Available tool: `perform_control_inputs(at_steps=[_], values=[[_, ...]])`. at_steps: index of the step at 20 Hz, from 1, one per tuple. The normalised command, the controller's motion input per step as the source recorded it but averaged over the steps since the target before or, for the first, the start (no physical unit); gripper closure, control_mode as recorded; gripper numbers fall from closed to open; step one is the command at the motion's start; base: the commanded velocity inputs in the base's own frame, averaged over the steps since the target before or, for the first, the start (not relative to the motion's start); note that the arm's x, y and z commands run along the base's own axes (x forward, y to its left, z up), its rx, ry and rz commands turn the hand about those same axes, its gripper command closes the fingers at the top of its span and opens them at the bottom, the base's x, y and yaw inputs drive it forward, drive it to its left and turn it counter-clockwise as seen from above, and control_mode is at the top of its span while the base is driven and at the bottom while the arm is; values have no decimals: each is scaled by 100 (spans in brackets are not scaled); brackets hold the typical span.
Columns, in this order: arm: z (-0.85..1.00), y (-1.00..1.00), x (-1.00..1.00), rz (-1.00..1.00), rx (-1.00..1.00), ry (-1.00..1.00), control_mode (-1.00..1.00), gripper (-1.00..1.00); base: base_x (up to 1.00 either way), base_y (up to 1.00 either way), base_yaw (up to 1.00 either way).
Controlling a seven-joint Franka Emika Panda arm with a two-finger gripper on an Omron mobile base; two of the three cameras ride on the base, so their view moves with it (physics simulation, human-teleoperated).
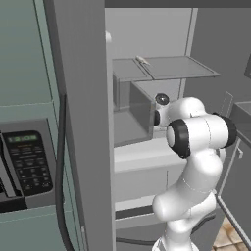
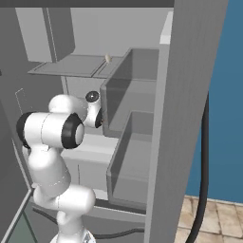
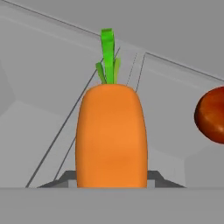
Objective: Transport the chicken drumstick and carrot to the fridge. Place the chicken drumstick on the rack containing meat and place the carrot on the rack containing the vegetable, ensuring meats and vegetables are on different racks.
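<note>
orange fills the middle of the hand view: the carrot (image 3: pixel 111 135) stands lengthwise straight ahead of the camera, its thick body nearest and its green tuft pointing away into the pale grey inside of the fridge (image 1: pixel 147 34). the claw (image 3: pixel 111 177) is clamped on the carrot's near end, with a dark finger (image 3: pixel 65 178) showing on either side of it at the bottom of the view. held this way, tuft first, the carrot can be slid onto a shelf without the fingers meeting the shelf before it does.

a rounded reddish-brown thing (image 3: pixel 212 114) sits at the right edge of the hand view, near the carrot but apart from it. it is cut off by the frame, so it may be the drumstick or some other food; i cannot tell which.

in the two base views the white arm (image 1: pixel 196 147) reaches forward between the open doors, its hand tucked in beside a clear bin (image 1: pixel 135 110), below a flat grey shelf (image 1: pixel 166 67). a small pale item (image 1: pixel 142 60) lies at the back of that shelf, too small to name.

judging by this, the carrot is being carried in for placing and is not yet set down. which rack holds the vegetable cannot be made out here.
</note>
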Motion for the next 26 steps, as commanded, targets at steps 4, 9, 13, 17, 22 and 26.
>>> perform_control_inputs(at_steps=[4,9,13,17,22,26], values=[[-31,-5,44,0,0,0,-100,100,0,0,0],[-26,-10,49,0,0,5,-100,100,0,0,0],[-23,-14,42,0,0,2,-100,100,0,0,0],[-45,-13,11,0,0,0,-100,100,0,0,0],[-74,-12,0,0,0,6,-100,100,0,0,0],[-81,-8,0,-1,0,2,-100,-100,0,0,0]])
